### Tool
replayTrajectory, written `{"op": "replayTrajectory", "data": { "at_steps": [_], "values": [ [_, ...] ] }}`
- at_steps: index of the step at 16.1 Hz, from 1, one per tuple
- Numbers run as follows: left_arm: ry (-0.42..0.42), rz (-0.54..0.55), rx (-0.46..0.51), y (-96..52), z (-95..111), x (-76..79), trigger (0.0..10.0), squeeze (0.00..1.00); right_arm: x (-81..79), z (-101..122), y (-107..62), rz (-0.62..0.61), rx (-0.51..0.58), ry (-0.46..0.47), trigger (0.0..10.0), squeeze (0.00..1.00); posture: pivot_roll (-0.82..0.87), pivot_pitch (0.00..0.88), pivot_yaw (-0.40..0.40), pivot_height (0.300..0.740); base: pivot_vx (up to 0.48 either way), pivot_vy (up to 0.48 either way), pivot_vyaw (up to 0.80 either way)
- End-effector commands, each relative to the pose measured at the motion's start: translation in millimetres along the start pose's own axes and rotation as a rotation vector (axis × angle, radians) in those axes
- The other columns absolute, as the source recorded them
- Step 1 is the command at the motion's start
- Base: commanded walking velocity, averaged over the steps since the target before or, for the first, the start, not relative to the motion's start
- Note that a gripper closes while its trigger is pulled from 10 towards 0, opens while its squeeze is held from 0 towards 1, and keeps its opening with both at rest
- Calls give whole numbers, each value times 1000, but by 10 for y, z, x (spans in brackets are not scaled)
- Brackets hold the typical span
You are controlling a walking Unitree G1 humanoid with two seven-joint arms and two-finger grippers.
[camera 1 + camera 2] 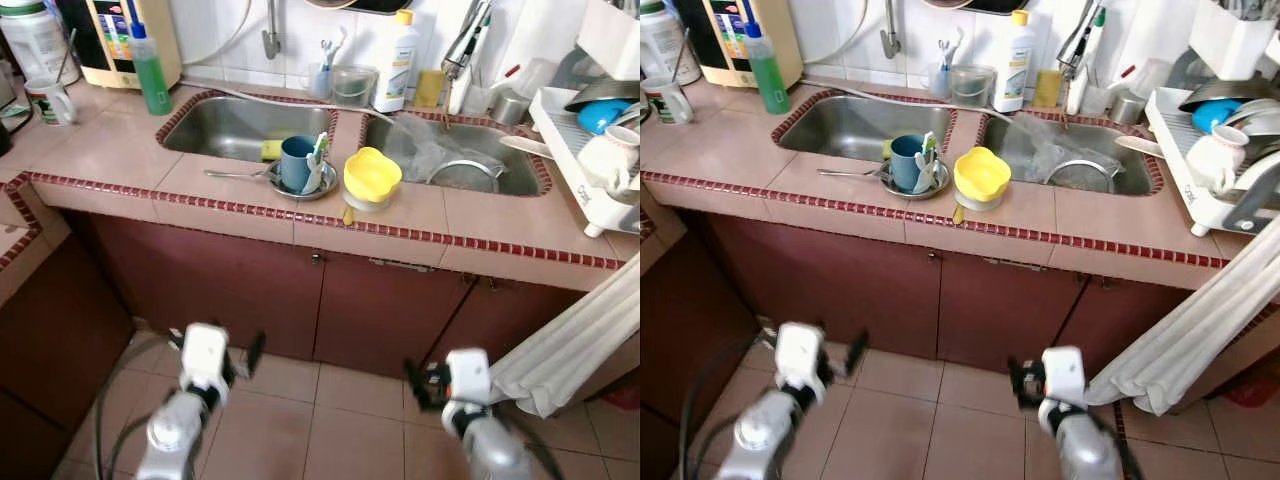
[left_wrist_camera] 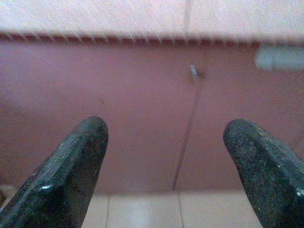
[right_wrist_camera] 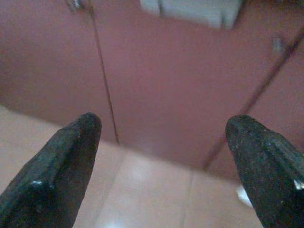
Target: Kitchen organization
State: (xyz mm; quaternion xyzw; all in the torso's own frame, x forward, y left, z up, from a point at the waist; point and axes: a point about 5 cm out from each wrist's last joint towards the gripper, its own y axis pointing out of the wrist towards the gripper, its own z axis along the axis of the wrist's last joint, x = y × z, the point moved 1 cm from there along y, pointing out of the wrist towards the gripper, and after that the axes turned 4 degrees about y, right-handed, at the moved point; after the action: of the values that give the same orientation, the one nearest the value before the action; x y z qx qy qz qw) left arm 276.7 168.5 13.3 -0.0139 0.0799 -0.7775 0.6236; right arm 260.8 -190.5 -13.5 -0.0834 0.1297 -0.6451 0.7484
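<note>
Blue mug (image 1: 296,162) beside yellow bowl (image 1: 371,175), dish rack (image 1: 580,140) rightward

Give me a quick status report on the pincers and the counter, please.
Left pincer and right pincer open, low before the cabinet doors. Blue cup and yellow bowl untouched on the counter. Nothing between.

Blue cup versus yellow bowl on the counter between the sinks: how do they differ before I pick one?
The blue cup stands upright on a metal plate and has utensils leaning beside it; the yellow bowl appears tilted on a pale container and looks empty. The cup is tall and narrow, the bowl wide and shallow. The cup sits to the robot's left of the bowl. Both rest on the tiled counter near its front edge.
</note>
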Motion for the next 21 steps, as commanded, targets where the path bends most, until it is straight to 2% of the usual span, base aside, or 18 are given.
{"op": "replayTrajectory", "data": {
  "at_steps": [1, 2, 4, 6, 8, 9, 10, 12, 13, 14, 15, 16, 17, 19, 20, 21],
  "values": [
    [-58, 12, 36, 41, 105, -68, 10000, 0, 75, 255, 72, 19, 96, 37, 10000, 110, 31, 0, -55, 740, 0, 0, 0],
    [-115, -8, 47, 52, 140, -85, 10000, 0, 96, 373, 108, 20, 137, 42, 10000, 0, 30, 0, -58, 740, 0, 0, 0],
    [-117, -16, 80, 119, 332, -177, 10000, 0, 91, 700, 191, 40, 243, -21, 10000, 0, 28, 0, -58, 740, 0, 0, 0],
    [-118, -24, 128, 165, 578, -137, 10000, 0, 50, 951, 222, 42, 312, -43, 10000, 0, 30, 0, -64, 740, 0, 0, 0],
    [-127, -36, 169, 158, 728, -80, 10000, 0, 8, 1096, 205, 37, 352, -60, 10000, 0, 32, 0, -65, 740, 0, 0, 0],
    [-97, -44, 215, 134, 864, -44, 10000, 0, -49, 1221, 180, 55, 386, -122, 10000, 0, 30, 0, -67, 740, 0, 0, 0],
    [-87, -48, 213, 113, 908, -37, 10000, 0, -76, 1269, 161, 61, 400, -133, 10000, 0, 30, 0, -68, 740, 0, 0, 0],
    [19, -65, 266, 29, 1081, 9, 10000, 0, -120, 1451, 80, 43, 462, -186, 10000, 0, 33, 0, -74, 740, 0, 0, 0],
    [43, -85, 270, 3, 1128, 33, 10000, 0, -145, 1503, 49, 50, 486, -207, 10000, 0, 34, 0, -75, 740, 0, 0, 0],
    [59, -81, 310, -7, 1248, 45, 10000, 0, -174, 1614, -3, 91, 517, -230, 10000, 0, 32, 0, -76, 740, 0, 0, 0],
    [75, -70, 317, 1, 1298, 43, 10000, 0, -175, 1682, -37, 94, 560, -236, 10000, 0, 28, 0, -76, 740, 0, 0, 0],
    [94, -49, 329, 8, 1355, 40, 10000, 0, -127, 1745, -55, 57, 588, -200, 10000, 0, 23, 0, -73, 740, 0, 0, 0],
    [85, -41, 341, 6, 1399, 42, 10000, 0, -102, 1773, -68, 37, 600, -190, 10000, 0, 21, 0, -72, 740, 0, 0, 0],
    [3, 32, 412, 15, 1676, -3, 10000, 0, -51, 1840, -112, -33, 623, -175, 10000, 0, 15, 0, -73, 740, 0, 0, 0],
    [-37, 56, 414, 44, 1707, -33, 10000, 0, -58, 1840, -109, -34, 622, -168, 10000, 0, 16, 0, -71, 740, 0, 0, 0],
    [-40, 86, 391, 107, 1697, -66, 10000, 0, -90, 1850, -97, -30, 622, -168, 10000, 0, 15, 0, -66, 740, 0, 0, 0]
  ]
}}
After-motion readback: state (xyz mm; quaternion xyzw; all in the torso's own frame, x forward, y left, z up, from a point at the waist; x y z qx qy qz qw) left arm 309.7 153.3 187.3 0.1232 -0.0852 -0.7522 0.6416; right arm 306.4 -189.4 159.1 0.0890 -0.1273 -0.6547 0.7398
